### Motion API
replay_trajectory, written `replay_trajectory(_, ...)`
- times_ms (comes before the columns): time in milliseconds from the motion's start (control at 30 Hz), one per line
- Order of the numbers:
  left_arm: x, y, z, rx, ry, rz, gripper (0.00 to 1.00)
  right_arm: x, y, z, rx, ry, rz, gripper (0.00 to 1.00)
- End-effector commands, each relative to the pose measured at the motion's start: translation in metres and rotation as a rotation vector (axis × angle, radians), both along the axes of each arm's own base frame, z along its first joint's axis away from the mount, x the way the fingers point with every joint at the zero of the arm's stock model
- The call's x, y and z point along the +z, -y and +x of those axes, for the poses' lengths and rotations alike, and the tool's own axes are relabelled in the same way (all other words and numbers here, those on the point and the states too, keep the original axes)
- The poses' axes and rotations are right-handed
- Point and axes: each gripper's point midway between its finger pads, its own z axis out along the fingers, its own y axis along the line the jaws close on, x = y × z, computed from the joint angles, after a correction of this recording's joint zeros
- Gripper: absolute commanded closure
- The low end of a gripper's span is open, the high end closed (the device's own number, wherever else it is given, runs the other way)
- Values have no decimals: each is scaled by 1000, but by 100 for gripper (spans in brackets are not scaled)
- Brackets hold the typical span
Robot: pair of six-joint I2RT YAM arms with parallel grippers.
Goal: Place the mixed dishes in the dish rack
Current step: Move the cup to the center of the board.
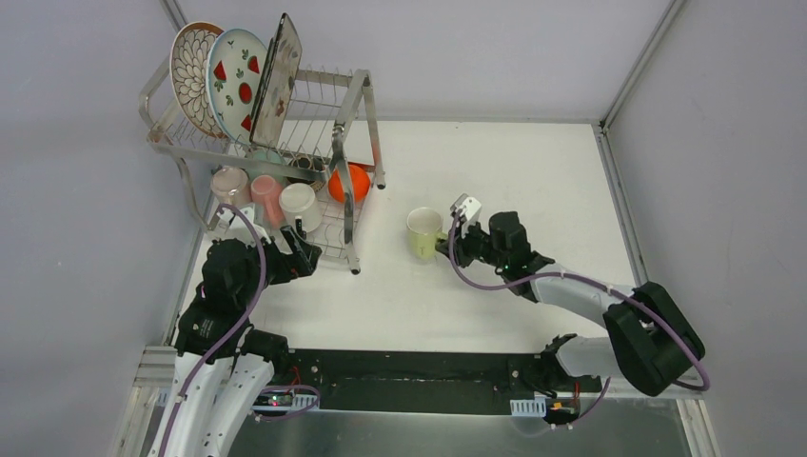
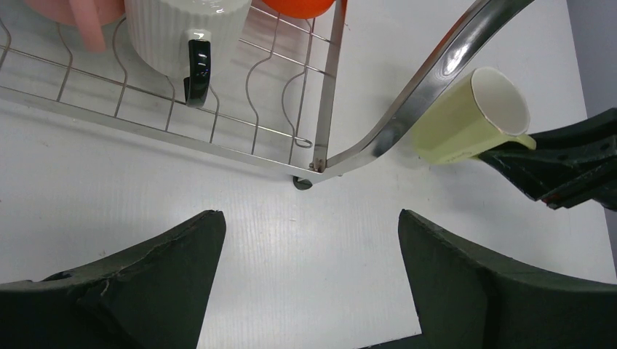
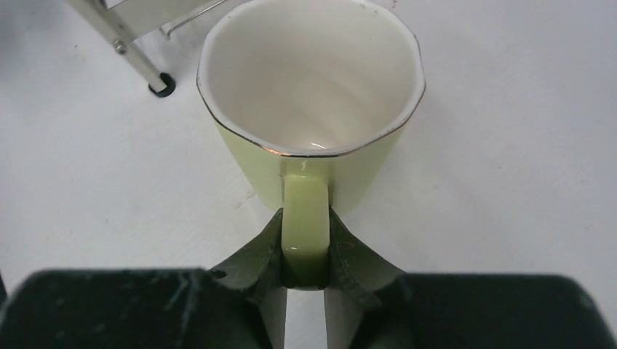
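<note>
The yellow mug (image 1: 423,231) (image 3: 313,87) is upright just above the white table, right of the dish rack (image 1: 354,114). My right gripper (image 1: 449,246) (image 3: 305,233) is shut on its handle (image 3: 305,211). The rack's top tier holds a petal-pattern plate (image 1: 190,76), a red-fruit plate (image 1: 238,81) and a flowered square plate (image 1: 278,76). Below sit a lilac mug (image 1: 228,183), a pink mug (image 1: 266,195), a white mug (image 1: 300,205) (image 2: 182,33) and an orange bowl (image 1: 350,181). My left gripper (image 1: 306,257) (image 2: 311,233) is open over bare table at the rack's front edge.
The rack's front leg and foot (image 2: 303,182) (image 3: 161,89) stand between the two grippers. In the left wrist view the yellow mug (image 2: 469,113) shows just past the rack's slanted tube (image 2: 436,65). Grey walls close the table at the left, back and right.
</note>
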Motion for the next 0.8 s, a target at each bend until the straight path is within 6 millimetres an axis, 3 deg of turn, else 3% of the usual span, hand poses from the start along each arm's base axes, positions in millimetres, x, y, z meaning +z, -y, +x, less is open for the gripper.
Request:
replay_trajectory(0, 10, 0, 1, -3, 42, -15, 8, 33, -5, -10, -29, 130, 67, 95)
replay_trajectory(167, 9, 0, 2, -1, 36, -13, 9, 15, 0, -35, -51, 86, 52, 90)
replay_trajectory(433, 9, -1, 2, 2, 41, -5, 9, 4, 21, -67, -120, -70, 4, 63)
replay_trajectory(600, 9, -1, 2, 4, 43, -6, 9, 26, 30, -75, -162, -109, 27, 49)
replay_trajectory(767, 10, -1, 1, -3, 48, -5, 9, 56, 33, -77, -174, -111, 44, 40)
